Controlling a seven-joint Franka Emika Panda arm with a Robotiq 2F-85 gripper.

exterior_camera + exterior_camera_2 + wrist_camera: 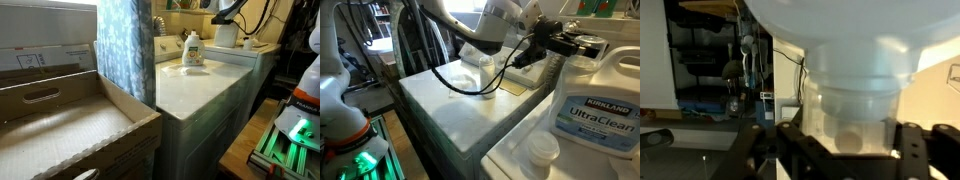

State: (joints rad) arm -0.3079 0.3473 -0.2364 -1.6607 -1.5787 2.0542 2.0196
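A big white Kirkland UltraClean jug [588,112] stands on a white machine top [510,150]; in an exterior view it is the white shape [226,36] under the arm. My gripper [582,47] is level with the jug's top. In the wrist view my gripper [835,152] has both fingers against a translucent neck-like piece [850,110] below the jug's white body [840,30]; it fills the gap between them. A white cap [542,151] lies loose on the machine top beside the jug.
A smaller detergent bottle [193,50] stands on the adjoining washer top [200,85], seen also in an exterior view [487,74]. A blue curtain [125,50] and a cardboard box [60,130] are beside the washer. A black cable [460,80] trails over the washer.
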